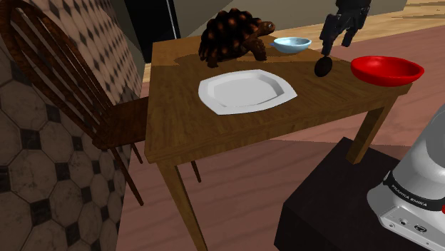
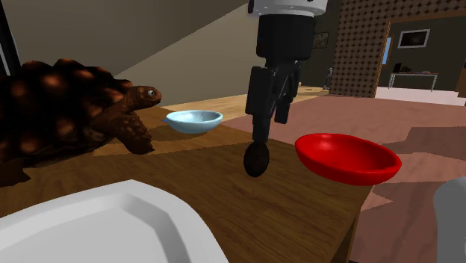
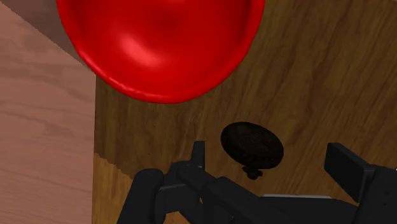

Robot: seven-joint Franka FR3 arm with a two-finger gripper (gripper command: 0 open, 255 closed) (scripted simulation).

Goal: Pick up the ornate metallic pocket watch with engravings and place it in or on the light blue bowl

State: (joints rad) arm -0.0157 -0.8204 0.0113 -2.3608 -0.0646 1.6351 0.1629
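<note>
The pocket watch (image 1: 324, 66) is a dark round disc with a small crown, sitting at a tilt near the table's far edge, between the light blue bowl (image 1: 292, 45) and a red bowl (image 1: 386, 70). My black gripper (image 1: 336, 44) hangs right above it. From the second exterior view, the watch (image 2: 256, 159) lies just under one fingertip of the gripper (image 2: 270, 128). In the wrist view the gripper (image 3: 270, 150) is open, its fingers wide apart, and the watch (image 3: 252, 145) lies between them untouched. I cannot tell whether it rests on the wood. The blue bowl (image 2: 194, 120) is empty.
A brown tortoise figure (image 1: 232, 37) stands beside the blue bowl. A white plate (image 1: 246, 91) lies mid-table. The red bowl (image 3: 159, 44) sits at the table corner by the edge. A wooden chair (image 1: 71, 85) stands at the shoulder view's left, against the wooden table (image 1: 214, 135).
</note>
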